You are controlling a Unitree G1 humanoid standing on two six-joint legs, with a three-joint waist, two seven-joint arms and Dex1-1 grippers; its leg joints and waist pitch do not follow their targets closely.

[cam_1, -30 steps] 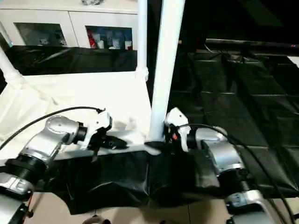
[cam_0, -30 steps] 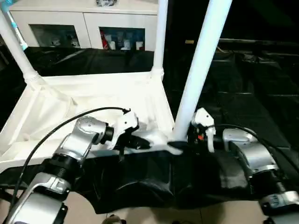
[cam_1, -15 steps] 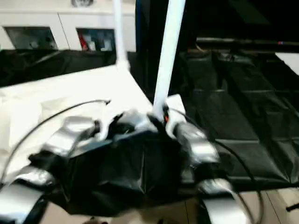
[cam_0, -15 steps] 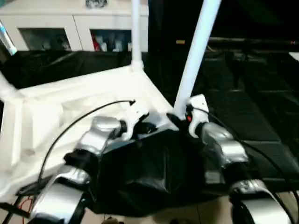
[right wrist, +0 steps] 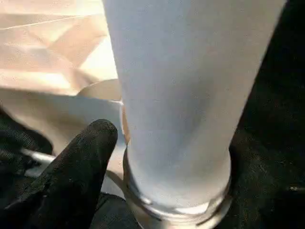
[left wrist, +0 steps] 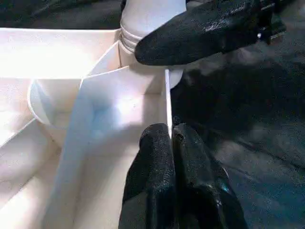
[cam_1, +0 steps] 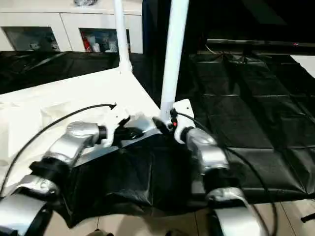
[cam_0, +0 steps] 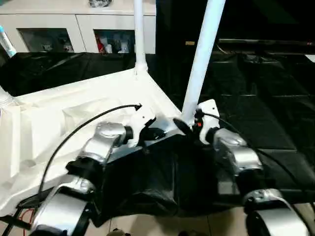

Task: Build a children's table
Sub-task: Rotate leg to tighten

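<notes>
The upturned tabletop (cam_0: 74,110) lies on the black-draped desk (cam_0: 256,98), its near-right leg (cam_0: 202,59) upright: thin, stiff, light plastic, probably slippery. Your left gripper (left wrist: 171,138) pinches the rim, jaws together. Hold the leg low by its socket, where your right gripper (cam_0: 189,125) stands, jaws spread.

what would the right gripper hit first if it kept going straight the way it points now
Most likely the near table leg. In the right wrist view it stands directly ahead of the right gripper, whose visible finger lies beside the leg's base at the tabletop corner. Whether it already touches is unclear.
</notes>
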